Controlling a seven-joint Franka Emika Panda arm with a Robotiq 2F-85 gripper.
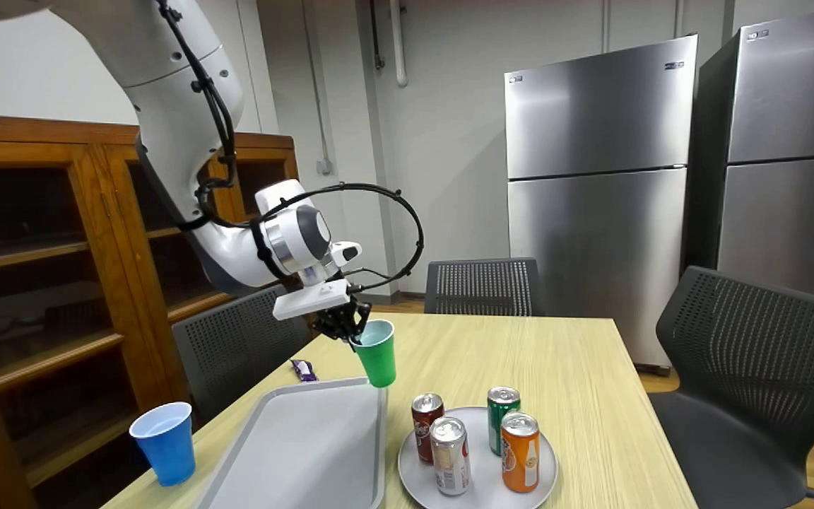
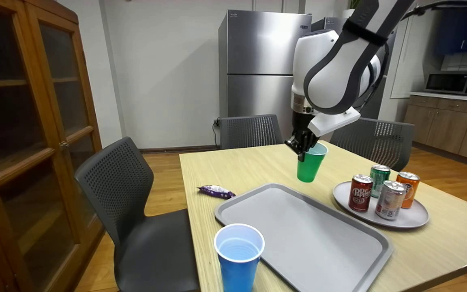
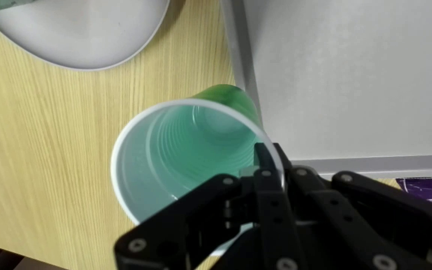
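The end effector [image 3: 274, 157] pinched the green cup [image 2: 312, 165] by its rim, tilted, just beside a corner of the gray tray [image 2: 318, 235]; carrying seemed the step in hand, and the next move appeared to call for levelling the cup under a firm grip.

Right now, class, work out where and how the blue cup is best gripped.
Probably by the rim of the blue cup, from above: it stands upright, its wide mouth open, so the wall can be straddled, as the tool grips the green cup.
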